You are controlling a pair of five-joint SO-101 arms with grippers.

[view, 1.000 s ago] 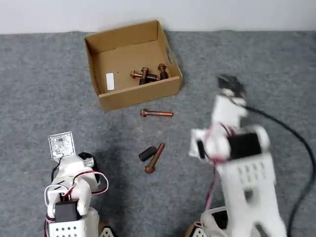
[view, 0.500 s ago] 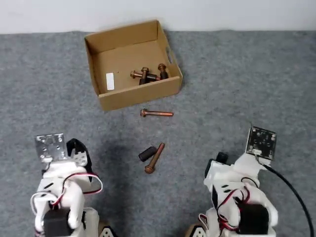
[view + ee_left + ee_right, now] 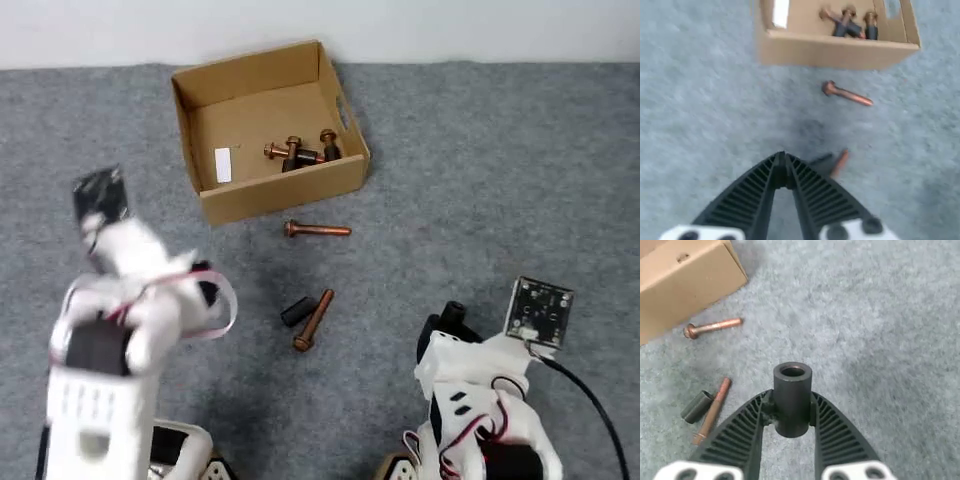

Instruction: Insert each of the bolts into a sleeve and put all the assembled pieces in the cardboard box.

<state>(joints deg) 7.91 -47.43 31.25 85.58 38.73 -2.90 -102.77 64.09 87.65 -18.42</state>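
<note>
A grey surface [image 3: 500, 180] is covered by felt-like matting, and all places below are given from the cardboard box [image 3: 280, 195] that is set on it. The box is seen upright and open at the top, with a slot cut in one side wall.

The left arm [image 3: 120, 320] is raised on the near side of the box, off toward its left front corner. The right arm [image 3: 480, 400] is folded low, well apart from the box on the near right.

Inside the box, the assembled pieces [image 3: 300, 152] are gathered against the front wall near the right corner: copper-coloured bolts seated in dark sleeves, of which three bolt heads can be made out. A white label [image 3: 223, 165] is seen on the box floor toward the left wall.

The left gripper [image 3: 782, 157] is closed with its tips met and nothing between them; it is pointed toward the box front. The right gripper [image 3: 791, 407] is clamped around a black sleeve [image 3: 792, 395], which is held upright with its open bore facing up.

A loose bolt [image 3: 318, 230] is laid just in front of the box, at a slight angle to its front wall. Farther out from the box, a second bolt [image 3: 314, 320] is laid at a slant, and a loose sleeve [image 3: 297, 311] is laid just beside its shank.
</note>
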